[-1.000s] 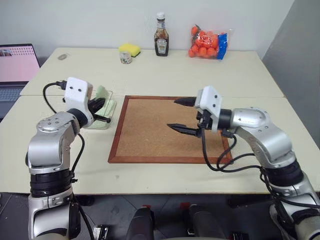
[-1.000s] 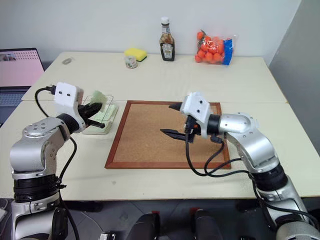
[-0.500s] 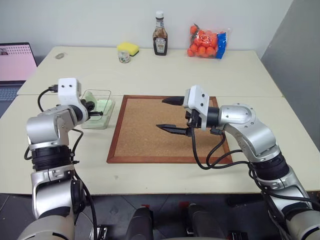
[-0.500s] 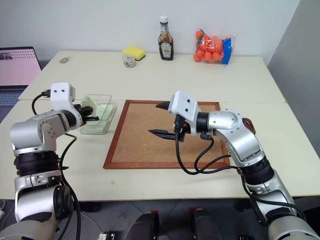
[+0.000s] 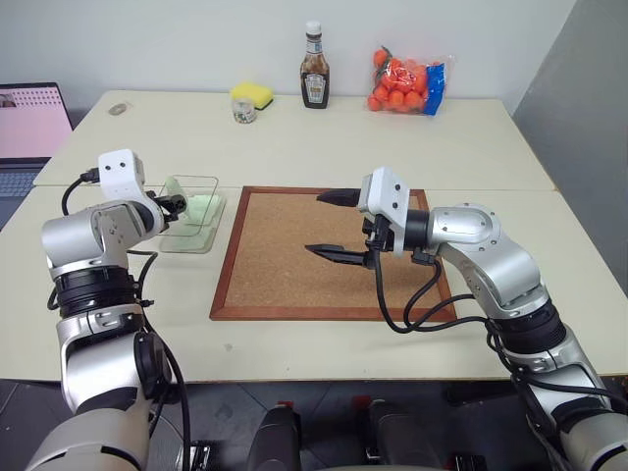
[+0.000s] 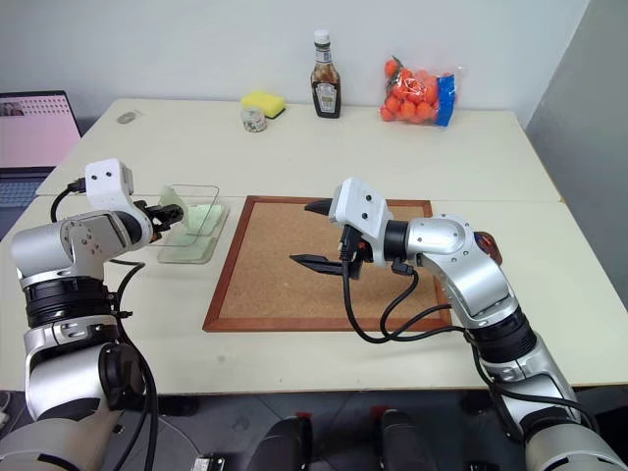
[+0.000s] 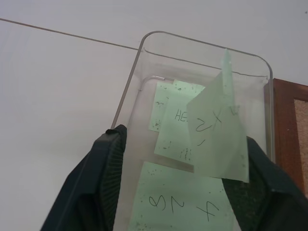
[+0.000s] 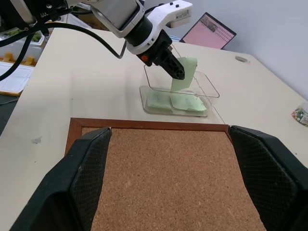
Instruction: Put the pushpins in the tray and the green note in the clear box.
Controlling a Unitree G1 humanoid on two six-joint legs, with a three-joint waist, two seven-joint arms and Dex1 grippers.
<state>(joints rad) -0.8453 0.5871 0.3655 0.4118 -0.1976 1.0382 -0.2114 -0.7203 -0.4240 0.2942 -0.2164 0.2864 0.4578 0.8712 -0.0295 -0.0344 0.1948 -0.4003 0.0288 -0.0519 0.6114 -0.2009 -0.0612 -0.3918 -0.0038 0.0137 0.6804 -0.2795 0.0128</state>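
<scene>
My left gripper (image 7: 183, 139) hangs open over the clear box (image 7: 144, 62), which stands on the table left of the corkboard. A pale green note (image 7: 219, 130) with handwriting stands upright against one finger (image 7: 260, 192), above the box's inside. Other green notes (image 7: 175, 202) lie flat on the box's floor. The right wrist view shows the same note (image 8: 183, 72) at the left gripper's tip. My right gripper (image 5: 314, 223) is open over the corkboard with nothing between its fingers. A reddish-brown edge, probably the tray (image 6: 487, 245), peeks out behind my right forearm. The pushpins are hidden.
The wood-framed corkboard (image 5: 285, 255) fills the table's middle. At the far edge stand a sauce bottle (image 5: 314, 69), a bag of oranges (image 5: 407, 83), a yellow sponge (image 5: 253, 94) and a small jar (image 5: 245, 113). A laptop (image 5: 34, 123) sits far left.
My left gripper has opened from shut and shifted a little left over the clear box; the note it pinched now rests against one finger. The right gripper has shifted a little left.
</scene>
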